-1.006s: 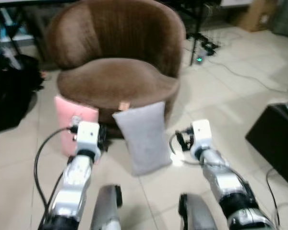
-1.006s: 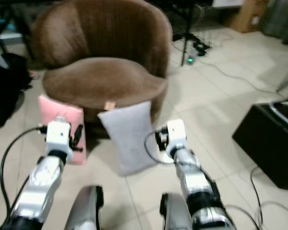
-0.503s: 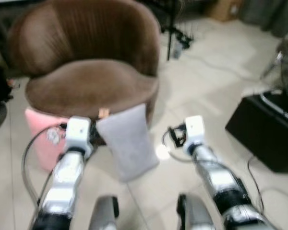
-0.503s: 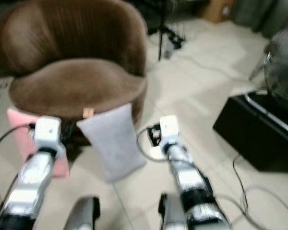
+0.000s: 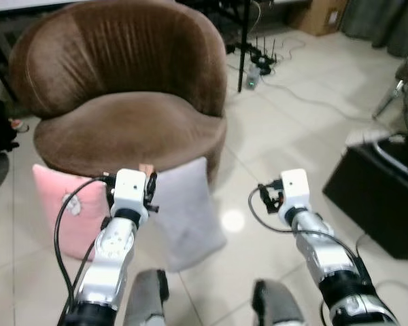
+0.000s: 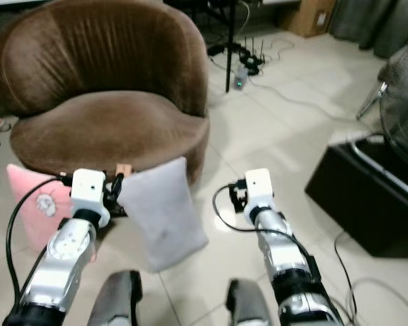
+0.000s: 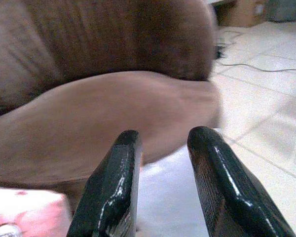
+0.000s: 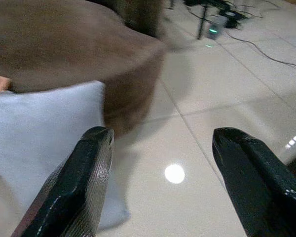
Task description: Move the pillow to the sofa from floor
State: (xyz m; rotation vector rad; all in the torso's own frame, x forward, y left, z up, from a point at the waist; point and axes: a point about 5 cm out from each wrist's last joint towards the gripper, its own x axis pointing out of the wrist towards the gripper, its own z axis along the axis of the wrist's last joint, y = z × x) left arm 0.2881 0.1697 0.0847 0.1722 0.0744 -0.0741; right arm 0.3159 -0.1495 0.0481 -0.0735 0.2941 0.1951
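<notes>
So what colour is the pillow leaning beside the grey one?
Pink pillow, with a small printed figure; left eye view shows it best.

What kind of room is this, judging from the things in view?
Probably an office or lab workspace: a round brown sofa chair stands on a pale tiled floor, with a grey pillow and a pink pillow leaning against its base.

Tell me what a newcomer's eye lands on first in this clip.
The round brown sofa chair fills the middle of the room. A grey pillow leans upright against its front on the tiled floor, a pink pillow beside it. The left tool and right tool hover open either side of the grey one.
</notes>
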